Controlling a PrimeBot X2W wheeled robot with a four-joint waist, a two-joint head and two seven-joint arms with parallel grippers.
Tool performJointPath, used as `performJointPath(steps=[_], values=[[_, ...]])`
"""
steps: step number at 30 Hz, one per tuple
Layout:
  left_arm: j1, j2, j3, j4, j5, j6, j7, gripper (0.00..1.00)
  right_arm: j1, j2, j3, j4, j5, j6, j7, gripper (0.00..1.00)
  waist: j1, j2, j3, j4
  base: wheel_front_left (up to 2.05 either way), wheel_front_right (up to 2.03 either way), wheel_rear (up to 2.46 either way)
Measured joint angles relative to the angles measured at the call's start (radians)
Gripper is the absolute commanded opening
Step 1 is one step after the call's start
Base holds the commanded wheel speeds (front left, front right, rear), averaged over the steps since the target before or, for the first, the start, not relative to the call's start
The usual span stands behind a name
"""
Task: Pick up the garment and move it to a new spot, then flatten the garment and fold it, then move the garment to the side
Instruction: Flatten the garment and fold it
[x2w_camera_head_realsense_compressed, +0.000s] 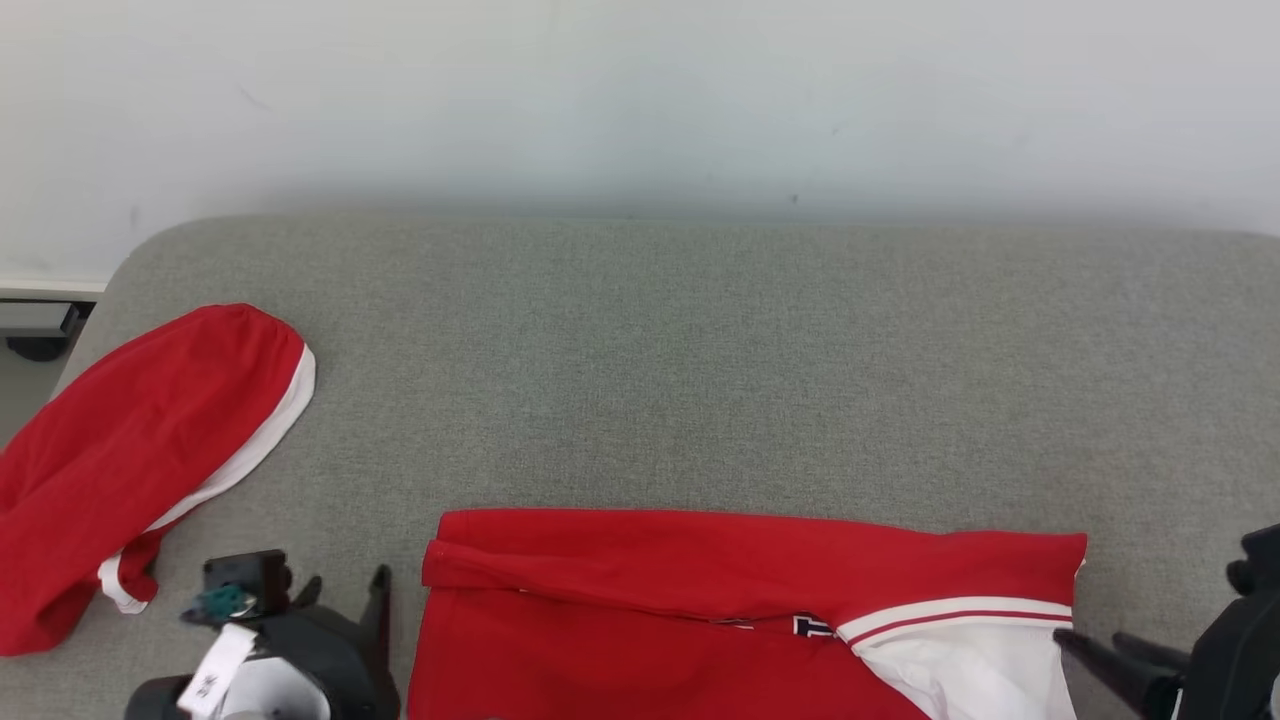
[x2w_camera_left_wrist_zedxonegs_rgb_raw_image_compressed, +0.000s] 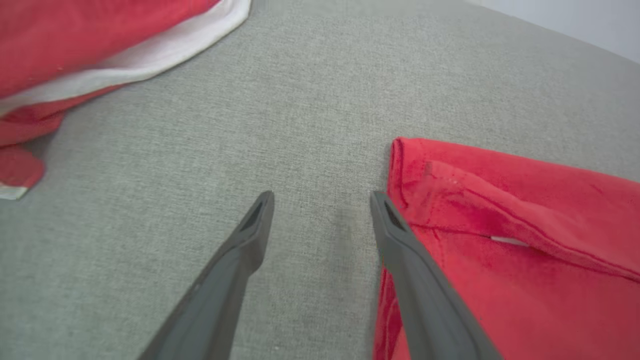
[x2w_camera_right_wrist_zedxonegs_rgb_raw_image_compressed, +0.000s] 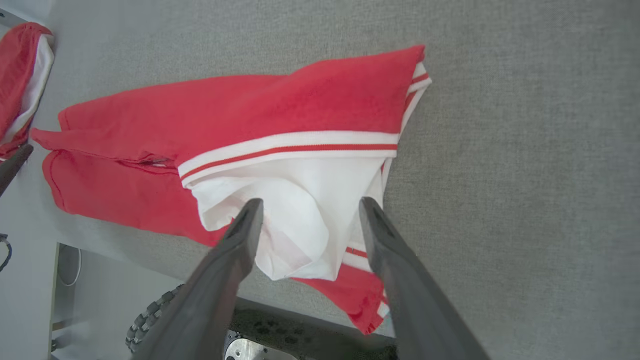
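The garment (x2w_camera_head_realsense_compressed: 700, 600) is red with a white, red-striped part at its right end. It lies folded along the near edge of the grey padded surface (x2w_camera_head_realsense_compressed: 700, 380). My left gripper (x2w_camera_head_realsense_compressed: 345, 590) is open just left of the garment's left edge. In the left wrist view my left gripper (x2w_camera_left_wrist_zedxonegs_rgb_raw_image_compressed: 322, 197) hovers over bare grey cloth, its right finger beside the garment (x2w_camera_left_wrist_zedxonegs_rgb_raw_image_compressed: 525, 240). My right gripper (x2w_camera_head_realsense_compressed: 1090, 640) is open at the garment's right end. In the right wrist view my right gripper (x2w_camera_right_wrist_zedxonegs_rgb_raw_image_compressed: 309, 202) stands over the garment's white part (x2w_camera_right_wrist_zedxonegs_rgb_raw_image_compressed: 300, 200), holding nothing.
A second red garment with white trim (x2w_camera_head_realsense_compressed: 140, 450) lies bunched at the surface's left end, also seen from the left wrist (x2w_camera_left_wrist_zedxonegs_rgb_raw_image_compressed: 100, 45). A white wall (x2w_camera_head_realsense_compressed: 640, 100) runs behind. Below the near edge a dark bar with a metal plate and a cable chain shows.
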Motion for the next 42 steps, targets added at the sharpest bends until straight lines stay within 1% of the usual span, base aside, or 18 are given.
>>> performJointPath(steps=[2,4,6,9,12,14,17,20,22,27,29,34,38,42], values=[[0.016,0.007,0.027,-0.02,-0.002,0.005,-0.034,1.0,0.0,0.002,-0.014,-0.014,-0.024,-0.002,-0.037,1.0,0.0,0.0,-0.007,0.002,0.0,0.0,0.0],[0.026,0.008,0.051,-0.056,-0.002,0.006,-0.085,1.0,-0.001,0.015,-0.029,-0.028,-0.052,-0.018,-0.084,1.0,0.0,0.0,-0.013,0.004,0.0,0.0,0.0],[0.033,0.009,0.071,-0.099,-0.001,0.006,-0.143,1.0,-0.001,0.021,-0.035,-0.036,-0.104,-0.026,-0.134,1.0,0.0,0.0,-0.02,0.006,0.0,0.0,0.0],[0.051,0.013,0.085,-0.171,0.003,0.006,-0.229,1.0,-0.006,0.042,-0.035,-0.054,-0.163,-0.026,-0.217,1.0,0.0,0.0,-0.029,0.005,0.0,0.0,0.0],[0.095,0.018,0.083,-0.224,0.01,0.006,-0.292,1.0,-0.02,0.061,-0.021,-0.065,-0.24,-0.026,-0.311,1.0,0.0,0.0,-0.037,-0.001,0.0,0.0,0.0],[0.121,0.017,0.079,-0.249,0.014,0.005,-0.328,1.0,-0.02,0.085,-0.026,-0.063,-0.277,-0.042,-0.379,1.0,0.0,0.0,-0.041,-0.005,0.0,0.0,0.0],[0.157,0.019,0.083,-0.284,0.015,0.005,-0.374,1.0,-0.021,0.136,-0.025,-0.058,-0.309,-0.051,-0.476,1.0,-0.0001,0.0001,-0.048,-0.014,0.0,0.0,0.0],[0.196,0.023,0.079,-0.314,0.015,-0.007,-0.377,1.0,-0.021,0.169,-0.01,-0.04,-0.34,-0.052,-0.558,1.0,0.0,0.0001,-0.055,-0.023,0.0,0.0,0.0],[0.213,0.028,0.077,-0.331,0.018,-0.013,-0.378,1.0,-0.02,0.178,0.001,-0.017,-0.355,-0.051,-0.601,1.0,0.0,0.0001,-0.06,-0.03,0.0,0.0,0.0],[0.258,0.038,0.077,-0.36,0.033,-0.014,-0.387,1.0,-0.021,0.208,-0.005,0.038,-0.355,-0.05,-0.703,1.0,0.0,0.0001,-0.071,-0.044,0.0,0.0,0.0],[0.273,0.044,0.075,-0.366,0.041,-0.021,-0.387,1.0,-0.02,0.221,-0.005,0.056,-0.355,-0.048,-0.736,1.0,0.0,0.0,-0.075,-0.049,0.0,0.0,0.0],[0.295,0.047,0.085,-0.379,0.042,-0.02,-0.387,1.0,-0.027,0.236,0.008,0.109,-0.364,-0.041,-0.802,1.0,0.0001,0.0001,-0.083,-0.063,0.0,0.0,0.0],[0.303,0.047,0.085,-0.381,0.041,-0.02,-0.387,1.0,-0.059,0.263,0.033,0.141,-0.37,-0.026,-0.843,1.0,0.0001,0.0001,-0.089,-0.076,0.0,0.0,0.0],[0.303,0.046,0.08,-0.386,0.042,-0.02,-0.387,1.0,-0.062,0.264,0.038,0.17,-0.371,-0.014,-0.877,1.0,0.0001,0.0001,-0.091,-0.082,0.0,0.0,0.0]])
